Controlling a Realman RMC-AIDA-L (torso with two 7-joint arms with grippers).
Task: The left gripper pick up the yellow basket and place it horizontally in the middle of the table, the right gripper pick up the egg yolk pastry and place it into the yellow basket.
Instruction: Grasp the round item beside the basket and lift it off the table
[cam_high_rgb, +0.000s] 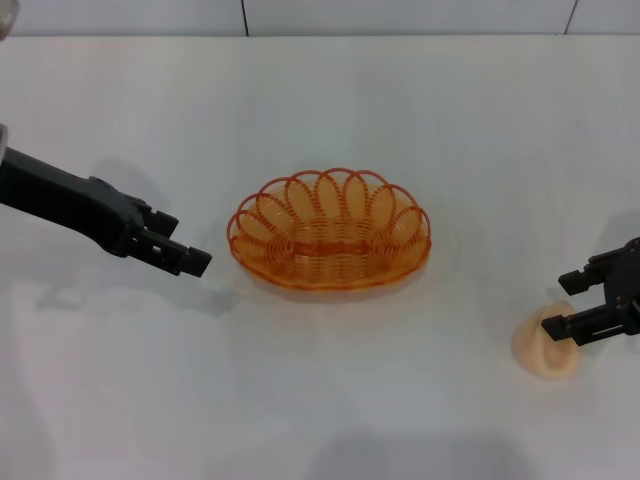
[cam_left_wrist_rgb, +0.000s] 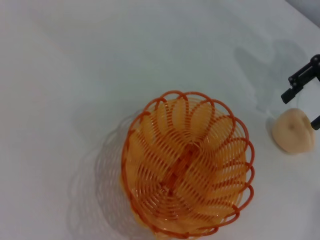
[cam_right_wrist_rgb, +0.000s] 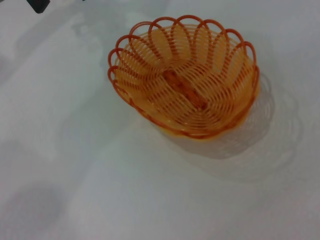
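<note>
The yellow basket (cam_high_rgb: 330, 232) stands upright and lengthwise across the middle of the white table (cam_high_rgb: 330, 90), and it holds nothing. It also shows in the left wrist view (cam_left_wrist_rgb: 187, 162) and the right wrist view (cam_right_wrist_rgb: 185, 75). My left gripper (cam_high_rgb: 192, 245) hovers just left of the basket, apart from it, open and holding nothing. The egg yolk pastry (cam_high_rgb: 545, 350) lies on the table at the right front. My right gripper (cam_high_rgb: 562, 303) is open right at the pastry, with one finger over its top edge. The left wrist view shows the pastry (cam_left_wrist_rgb: 293, 131) between the right fingers (cam_left_wrist_rgb: 296, 86).
The table's far edge meets a grey wall (cam_high_rgb: 400, 15) at the back. Bare white tabletop lies between the basket and the pastry, and in front of the basket.
</note>
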